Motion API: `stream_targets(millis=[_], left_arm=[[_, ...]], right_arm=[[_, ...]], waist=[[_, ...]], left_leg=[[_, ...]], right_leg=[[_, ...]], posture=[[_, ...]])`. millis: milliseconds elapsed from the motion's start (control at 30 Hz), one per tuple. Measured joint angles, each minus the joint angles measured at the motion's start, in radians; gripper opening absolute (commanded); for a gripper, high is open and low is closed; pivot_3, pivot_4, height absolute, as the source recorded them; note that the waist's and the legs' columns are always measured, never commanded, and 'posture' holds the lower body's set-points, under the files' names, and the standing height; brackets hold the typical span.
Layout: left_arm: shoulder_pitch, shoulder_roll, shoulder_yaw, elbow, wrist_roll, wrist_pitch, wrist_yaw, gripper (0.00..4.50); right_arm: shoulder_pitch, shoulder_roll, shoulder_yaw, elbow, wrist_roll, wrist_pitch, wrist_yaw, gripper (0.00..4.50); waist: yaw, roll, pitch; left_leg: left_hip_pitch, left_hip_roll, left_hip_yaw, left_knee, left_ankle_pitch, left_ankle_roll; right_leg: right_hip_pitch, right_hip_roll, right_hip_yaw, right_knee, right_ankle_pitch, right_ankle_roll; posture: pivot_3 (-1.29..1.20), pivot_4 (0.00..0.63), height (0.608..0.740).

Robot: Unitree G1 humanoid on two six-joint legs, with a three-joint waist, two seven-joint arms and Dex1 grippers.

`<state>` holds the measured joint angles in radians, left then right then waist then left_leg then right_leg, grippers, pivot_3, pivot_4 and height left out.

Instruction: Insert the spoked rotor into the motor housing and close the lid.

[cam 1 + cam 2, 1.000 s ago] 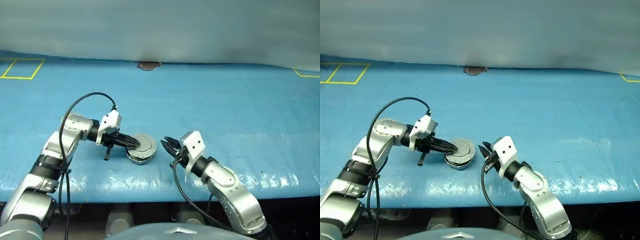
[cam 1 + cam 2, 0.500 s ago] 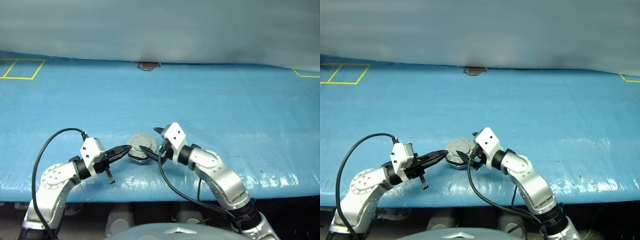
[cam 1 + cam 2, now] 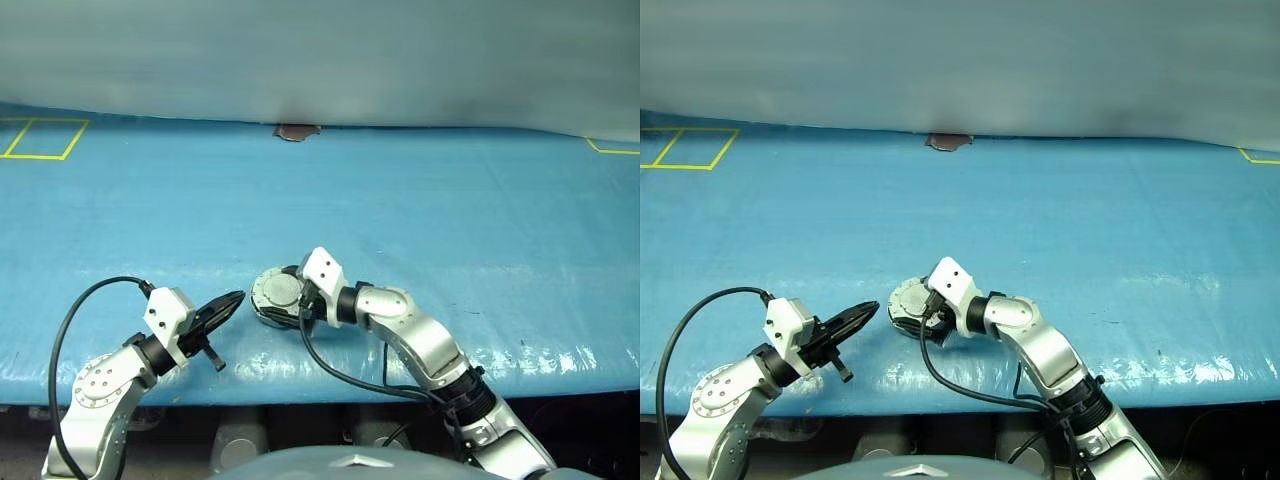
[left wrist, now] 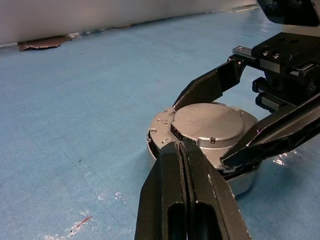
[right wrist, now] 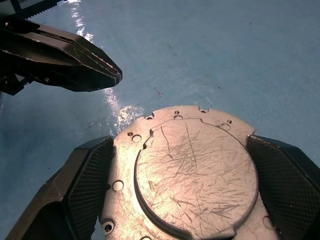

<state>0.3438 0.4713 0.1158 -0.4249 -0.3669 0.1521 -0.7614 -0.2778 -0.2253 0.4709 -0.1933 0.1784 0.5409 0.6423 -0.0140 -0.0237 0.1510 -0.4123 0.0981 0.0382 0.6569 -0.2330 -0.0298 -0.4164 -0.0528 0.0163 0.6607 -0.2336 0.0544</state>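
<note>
straddling the motor housing (image 3: 278, 298) from its right side, low in the centre of the left eye view: the right gripper (image 3: 290, 296), fingers spread wide, one on each flank of the round body. in the right wrist view, seen with a ribbed pad (image 5: 89, 186) at either edge of the disc, close against the rim; whether pressed on it or just beside it could not be told. lay closed, the lid (image 5: 195, 179), plain grey scratched face with raised centre upward, small holes around its flange. sat on the blue table cover (image 3: 450, 210), near the front edge, slightly left of centre in both eye views. no telling about the spoked rotor, the closed lid covering whatever was inside.

hung at lower left of the left eye view, just left of the housing and apart from it: the left gripper (image 3: 224, 304), its two black fingers pressed together with nothing between them, tips aimed to the right toward the housing. appeared in the left wrist view as a shut black wedge in front of the housing's near side. marked in yellow tape at the upper left corner of the cover, a square outline (image 3: 40, 137); another yellow corner at the upper right edge. lay at the far edge of the cover, top centre, a small brown scrap (image 3: 296, 131).
</note>
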Motion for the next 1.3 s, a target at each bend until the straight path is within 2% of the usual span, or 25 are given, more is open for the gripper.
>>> stream_targets(millis=[133, 667, 967, 1300], left_arm=[[-0.001, 0.001, 0.001, 0.0, -0.003, -0.011, 0.0, 0.0], [-0.012, 0.003, 0.001, 0.0, -0.009, -0.011, 0.002, 0.0], [-0.021, 0.003, 0.0, 0.0, -0.012, -0.002, 0.016, 0.0], [-0.02, 0.003, -0.001, -0.01, -0.029, 0.014, 0.032, 0.0]], right_arm=[[-0.006, -0.003, 0.002, 0.006, -0.016, -0.007, -0.005, 3.04], [0.005, 0.048, 0.056, -0.062, -0.059, 0.077, -0.087, 3.04], [-0.048, -0.009, 0.061, 0.007, -0.064, -0.011, 0.01, 3.04], [-0.076, 0.005, 0.052, 0.07, -0.067, -0.05, 0.052, 3.04]], waist=[[0.0, 0.0, 0.0], [-0.001, 0.0, 0.0], [-0.002, 0.0, 0.0], [-0.008, 0.0, 0.0]], left_leg=[[0.0, 0.0, 0.0, 0.0, 0.0, 0.0], [-0.001, 0.0, 0.0, -0.001, 0.0, 0.0], [-0.001, 0.0, 0.0, -0.002, 0.0, 0.0], [0.001, 0.0, 0.0, -0.002, 0.0, 0.0]], right_leg=[[0.0, 0.0, 0.0, 0.0, 0.0, 0.0], [-0.002, 0.0, 0.0, -0.001, 0.0, 0.0], [-0.001, 0.0, 0.0, -0.001, -0.001, 0.0], [-0.001, 0.0, 0.0, 0.0, -0.001, 0.0]], posture=[[0.0, 0.15, 0.74], [0.0, 0.15, 0.74], [0.0, 0.15, 0.74], [0.0, 0.15, 0.74]])
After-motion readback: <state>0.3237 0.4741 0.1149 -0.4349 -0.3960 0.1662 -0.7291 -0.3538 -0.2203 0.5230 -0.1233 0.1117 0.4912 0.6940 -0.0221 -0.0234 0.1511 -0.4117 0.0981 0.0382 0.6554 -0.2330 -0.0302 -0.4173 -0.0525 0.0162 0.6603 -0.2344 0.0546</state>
